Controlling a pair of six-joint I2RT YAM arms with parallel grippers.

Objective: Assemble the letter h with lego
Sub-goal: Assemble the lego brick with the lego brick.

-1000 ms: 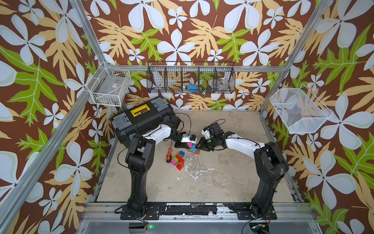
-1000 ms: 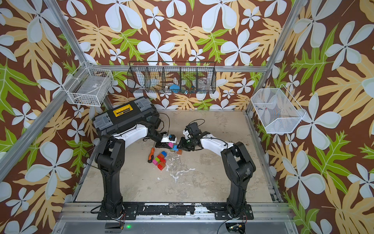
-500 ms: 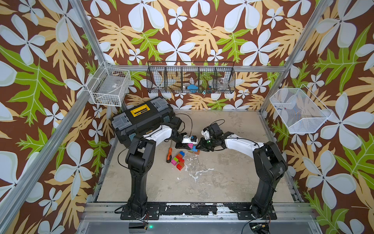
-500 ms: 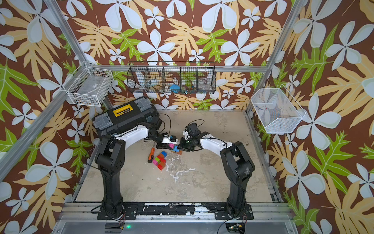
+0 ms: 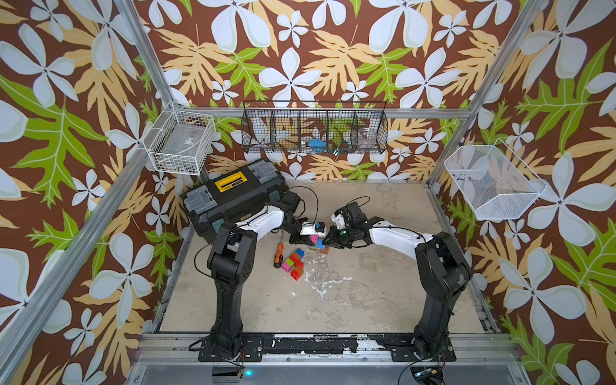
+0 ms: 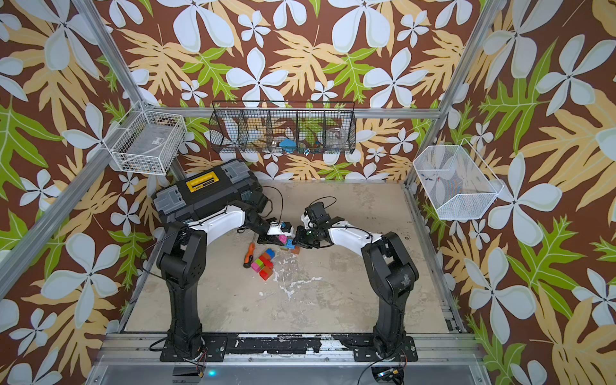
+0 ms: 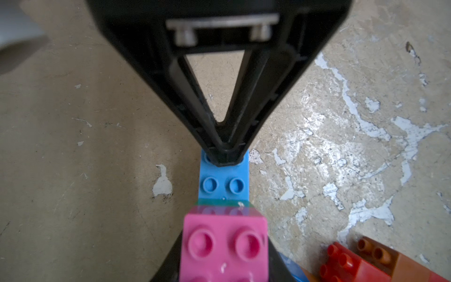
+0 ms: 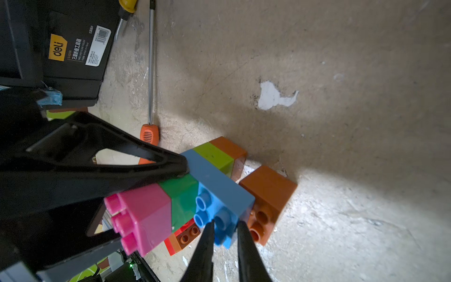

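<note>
Just caught the right gripper (image 8: 225, 223) still part open: now seeing its fingers (image 8: 205, 251) around the free end of the long blue brick (image 8: 219, 183), loose either side of a stud. Still got the left gripper (image 7: 225, 254) clamped around the pink brick (image 8: 146, 214) at the top of the column, closed down to that brick's width. Means a one-handed hold on the letter h (image 5: 317, 243), low on or just over the table (image 5: 366, 283), a little past centre toward 12 o'clock; can't tell resting from lifted. Reads like the squeeze-together step for the orange foot (image 8: 268, 190), snug against the blue end. No calling a full click yet, going by the studs on show there.

Room-wise: loose lego pile (image 5: 294, 265) close at 7 o'clock of the build, screwdriver (image 5: 279, 253) at 8, toolbox (image 5: 233, 196) out at 10 and hard up behind the left arm. Nothing but bare table from 2 round to 6 o'clock, and well away from the table's edges. Safer to push or swing out that way, not back toward the pile or the box.
</note>
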